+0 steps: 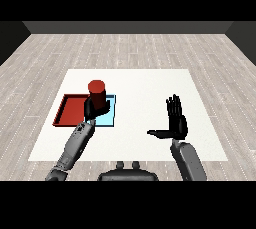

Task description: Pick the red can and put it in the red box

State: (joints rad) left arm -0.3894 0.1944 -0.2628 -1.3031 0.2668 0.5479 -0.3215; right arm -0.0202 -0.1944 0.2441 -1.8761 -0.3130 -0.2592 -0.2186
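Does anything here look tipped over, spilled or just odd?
Nothing stands out. The red can is upright in the left hand, over where the red tray meets the light blue tray. The right hand is open, holding nothing.

Light blue tray (111,118) on white table (145,88)
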